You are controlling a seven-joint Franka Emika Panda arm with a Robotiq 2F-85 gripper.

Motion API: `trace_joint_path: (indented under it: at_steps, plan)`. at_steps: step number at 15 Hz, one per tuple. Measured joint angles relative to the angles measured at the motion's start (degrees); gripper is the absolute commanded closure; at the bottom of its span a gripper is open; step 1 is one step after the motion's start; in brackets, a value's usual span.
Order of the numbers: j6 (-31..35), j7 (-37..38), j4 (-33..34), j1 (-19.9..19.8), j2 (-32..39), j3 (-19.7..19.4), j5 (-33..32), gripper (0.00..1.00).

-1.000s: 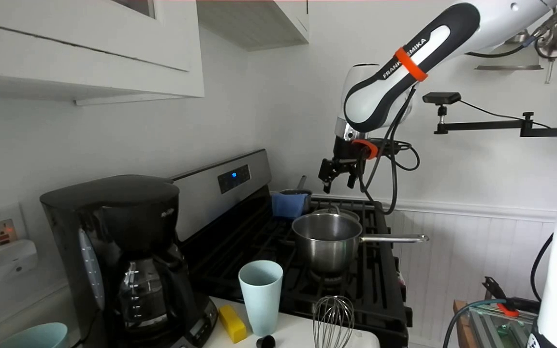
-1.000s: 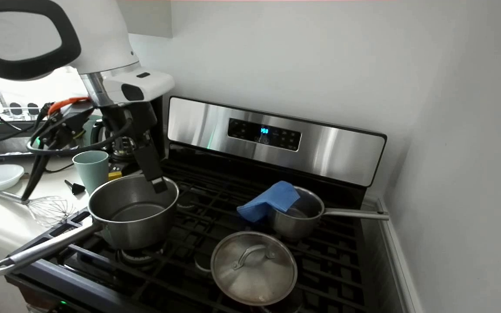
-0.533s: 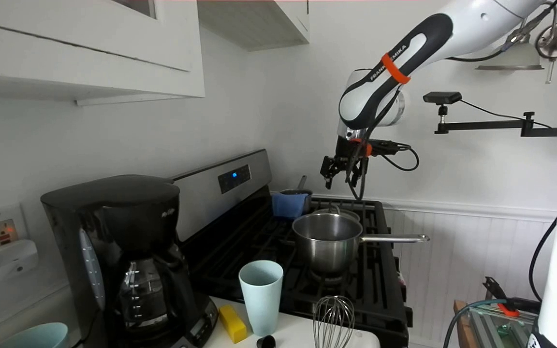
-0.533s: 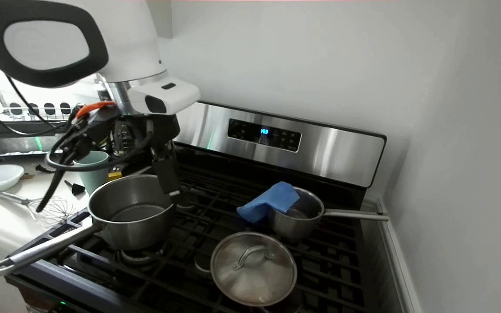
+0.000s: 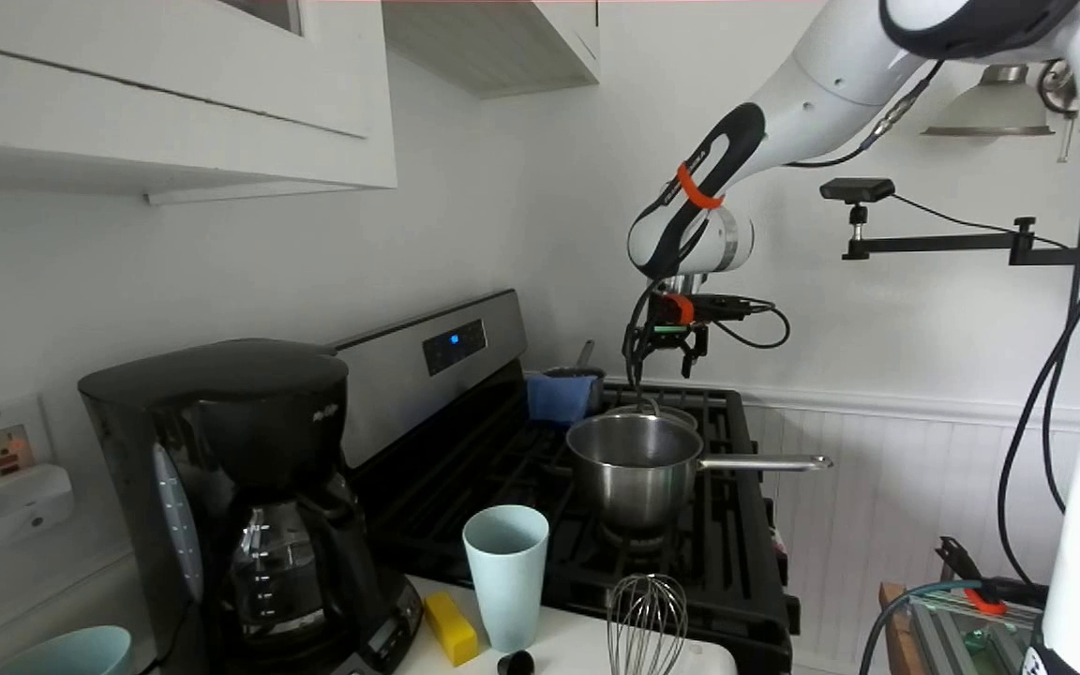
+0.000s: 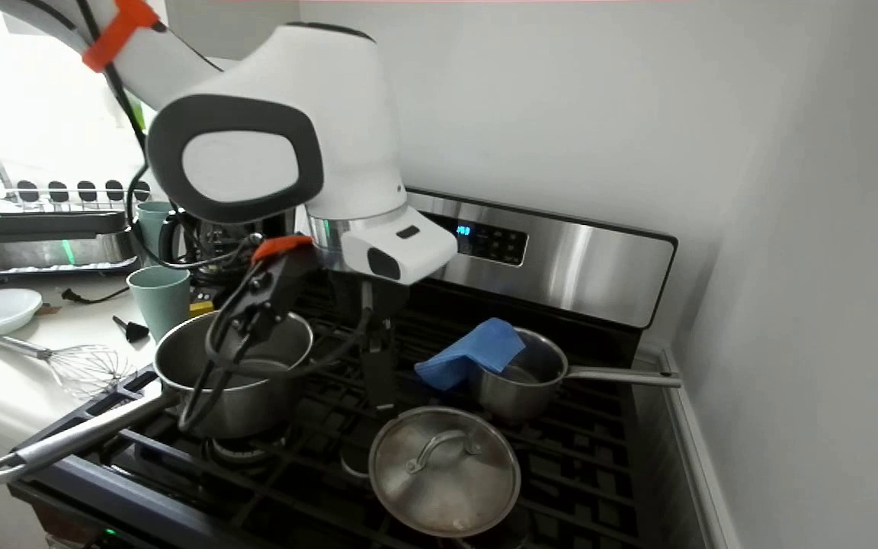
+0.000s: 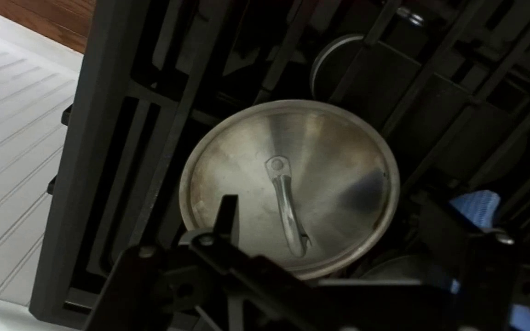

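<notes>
Mid-frame in the wrist view, the lid (image 7: 289, 186) lies below the tool (image 7: 337, 209), whose empty jaws stand widely apart.

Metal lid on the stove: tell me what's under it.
Black stove grates run out from beneath the metal lid, which appears to rest on them. The part directly below is covered by the lid, so anything else there cannot be seen.

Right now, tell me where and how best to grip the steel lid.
I'd take its handle at mid-arch, from straight above, closing across its long sides: the lid lies handle-side up, and that narrow handle arches clear of it between two fixed ends.
</notes>
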Motion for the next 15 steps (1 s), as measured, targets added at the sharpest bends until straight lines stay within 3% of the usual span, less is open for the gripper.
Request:
trace_joint_path:
  at_steps: [4, 6, 7, 9, 15]
  plan:
    - [-0.31, -0.26, 6.63, -1.78, 8.39, -0.07, 2.14, 0.0]
    - [-0.47, -0.42, 9.31, -2.33, 11.73, 0.11, 2.55, 0.06]
    - [-0.61, -0.43, 10.57, -2.55, 13.19, 0.2, 2.59, 0.13]
    - [-0.68, -0.43, 12.88, -2.9, 15.76, 0.36, 2.72, 0.38]
    - [-2.26, -0.43, 18.15, -4.06, 20.79, 0.75, 2.82, 0.8]
